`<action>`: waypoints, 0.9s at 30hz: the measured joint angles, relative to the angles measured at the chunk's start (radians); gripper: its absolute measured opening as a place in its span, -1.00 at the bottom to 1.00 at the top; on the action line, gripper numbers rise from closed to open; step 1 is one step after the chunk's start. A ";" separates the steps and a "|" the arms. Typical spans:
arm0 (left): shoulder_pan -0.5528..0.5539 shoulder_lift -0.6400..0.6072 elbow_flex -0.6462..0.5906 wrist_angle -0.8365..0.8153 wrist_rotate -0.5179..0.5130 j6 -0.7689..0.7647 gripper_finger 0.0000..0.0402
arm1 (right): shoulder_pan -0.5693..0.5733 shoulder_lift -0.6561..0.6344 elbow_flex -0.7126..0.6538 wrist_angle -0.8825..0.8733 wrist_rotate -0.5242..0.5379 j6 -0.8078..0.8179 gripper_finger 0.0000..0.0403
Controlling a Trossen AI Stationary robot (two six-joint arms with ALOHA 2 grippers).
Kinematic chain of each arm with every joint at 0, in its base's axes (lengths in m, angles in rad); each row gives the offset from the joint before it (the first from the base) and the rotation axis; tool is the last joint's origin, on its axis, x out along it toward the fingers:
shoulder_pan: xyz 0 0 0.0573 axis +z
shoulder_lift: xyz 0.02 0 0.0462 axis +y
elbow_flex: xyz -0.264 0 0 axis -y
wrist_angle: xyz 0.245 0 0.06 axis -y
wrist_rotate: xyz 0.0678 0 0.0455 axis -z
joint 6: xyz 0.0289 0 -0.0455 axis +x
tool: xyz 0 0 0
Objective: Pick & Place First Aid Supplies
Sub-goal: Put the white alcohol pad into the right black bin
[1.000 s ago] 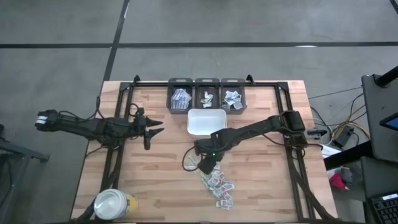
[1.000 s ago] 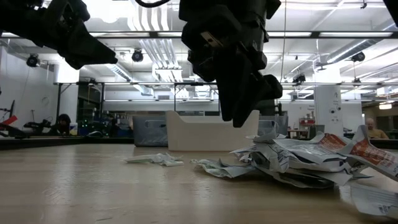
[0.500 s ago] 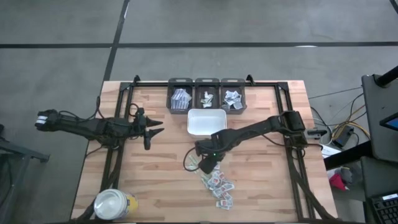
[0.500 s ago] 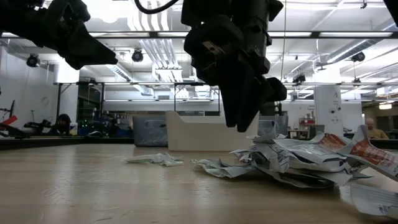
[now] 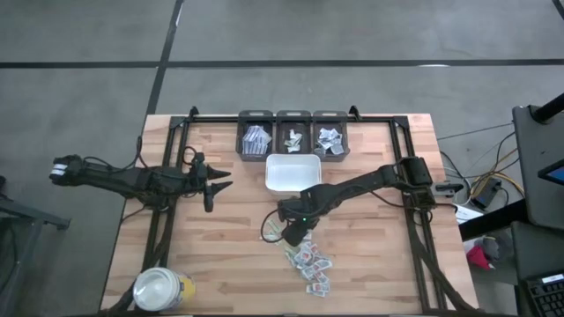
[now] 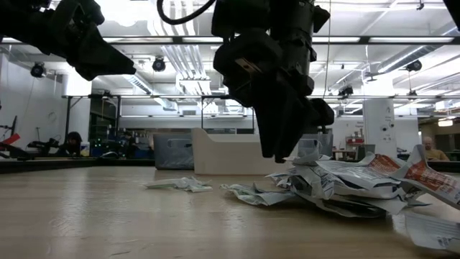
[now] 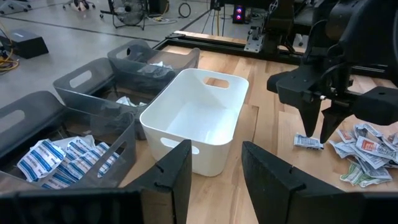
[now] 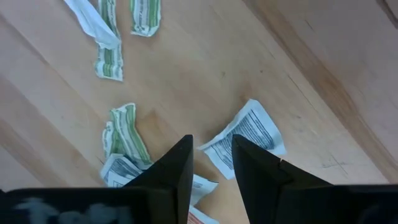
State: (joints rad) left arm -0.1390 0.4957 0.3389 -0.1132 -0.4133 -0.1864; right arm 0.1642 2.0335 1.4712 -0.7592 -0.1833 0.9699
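Note:
The first aid supplies lie as a loose heap of small paper packets (image 5: 307,260) on the wooden table, in front of the white tray (image 5: 293,173). My right gripper (image 5: 293,232) hangs open just above the heap's far-left edge and points steeply down. Its fingers (image 8: 180,163) stand over a white packet with grey print (image 8: 250,134), which lies flat, and green-printed packets (image 8: 126,134) lie beside it. The low view shows the fingertips (image 6: 282,152) clear of the paper. My left gripper (image 5: 216,185) waits open at the table's left, above the wood, pointing toward the tray.
Three grey bins (image 5: 293,136) holding sorted packets stand in a row behind the tray (image 7: 199,121). A yellow jar with a white lid (image 5: 161,289) stands at the near left corner. Bare wood lies left of the heap and along the near edge.
My right gripper has sunk a little toward the packets, still pointing steeply down. The packets lie as before.

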 joint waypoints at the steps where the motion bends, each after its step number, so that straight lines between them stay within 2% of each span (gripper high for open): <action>1: 0.000 0.000 0.000 0.000 0.000 0.000 -0.32 | 0.000 0.000 -0.001 0.001 0.000 0.000 -0.48; 15: 0.000 0.000 0.000 0.000 0.000 0.000 -0.33 | 0.000 0.009 -0.023 0.018 -0.002 0.000 -0.48; 22: 0.000 0.001 0.000 0.000 -0.006 0.000 -0.33 | 0.002 0.085 -0.019 0.070 -0.089 0.002 -0.50; 27: 0.000 0.009 0.000 0.001 -0.006 0.000 -0.33 | 0.005 0.105 -0.016 0.069 -0.095 0.002 -0.50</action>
State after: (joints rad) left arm -0.1390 0.5043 0.3389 -0.1126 -0.4198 -0.1863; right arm 0.1688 2.1384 1.4555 -0.6902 -0.2782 0.9714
